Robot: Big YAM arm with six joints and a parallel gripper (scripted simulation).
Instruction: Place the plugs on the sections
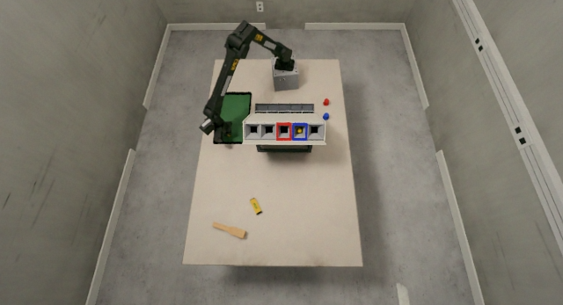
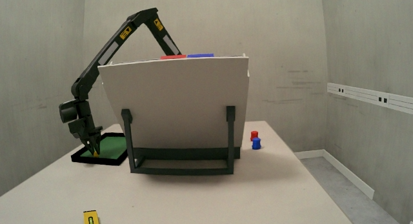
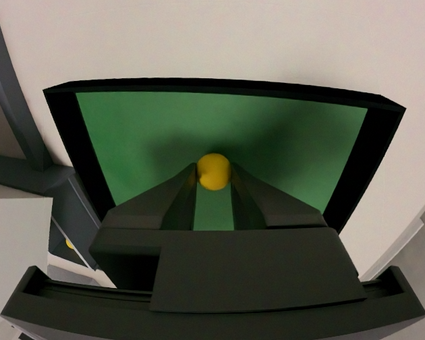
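My gripper [image 3: 213, 170] [image 2: 94, 150] [image 1: 227, 134] is down in the green tray [image 3: 139, 131] [image 2: 113, 146] [image 1: 235, 109], shut on a yellow marble [image 3: 213, 171] [image 2: 95, 153]. The white cover [image 2: 174, 98] hides the pipes. On top, a row of funnels shows in the top view: the red-banded funnel [image 1: 283, 131] looks empty, and the blue-banded funnel [image 1: 300, 131] holds a yellow marble [image 1: 299, 130]. The red plug [image 1: 326, 102] [image 2: 254, 135] and the blue plug [image 1: 325, 116] [image 2: 256, 142] stand on the table to the right of the box.
A grey sectioned trough [image 1: 284, 107] runs behind the funnel box. The box stands on a dark frame [image 2: 181, 167]. A yellow block [image 1: 255, 206] [image 2: 90, 217] and a wooden spatula [image 1: 229, 229] lie near the table's front. The arm's grey base [image 1: 285, 78] is at the back.
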